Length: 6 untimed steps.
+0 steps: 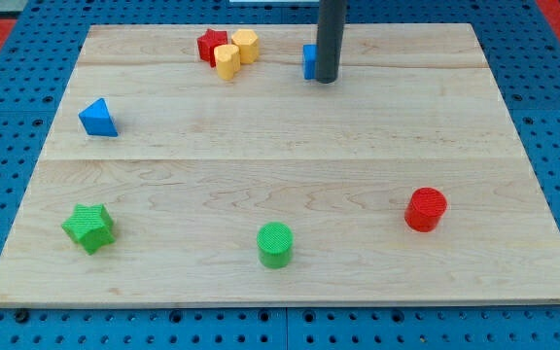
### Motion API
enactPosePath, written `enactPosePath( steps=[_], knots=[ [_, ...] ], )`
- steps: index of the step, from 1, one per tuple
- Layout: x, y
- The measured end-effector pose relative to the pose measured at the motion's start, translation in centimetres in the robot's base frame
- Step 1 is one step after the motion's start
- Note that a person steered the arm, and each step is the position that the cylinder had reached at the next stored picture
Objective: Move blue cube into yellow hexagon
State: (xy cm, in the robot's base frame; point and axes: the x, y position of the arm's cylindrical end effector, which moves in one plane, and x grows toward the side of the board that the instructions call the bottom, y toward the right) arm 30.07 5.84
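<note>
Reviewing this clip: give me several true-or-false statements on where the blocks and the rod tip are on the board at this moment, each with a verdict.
1. My tip stands at the right side of the blue cube. True.
2. The blue cube touches a yellow hexagon. False: bare board lies between them.
3. A red star sits beside the two yellow blocks, the other yellow block in front. True.
4. The green cylinder is at the view's top. False: near the bottom edge.
5. The red cylinder is on the view's left. False: lower right.
</note>
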Motion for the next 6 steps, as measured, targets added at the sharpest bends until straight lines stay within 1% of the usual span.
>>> enactPosePath(
  steps=[1, 2, 4, 5, 6],
  knots=[
    [-0.9, 3.4],
    [-2.8, 2.2],
    [-3.1, -5.6],
    [-1.5, -5.6],
    [5.6, -7.7]
  ],
)
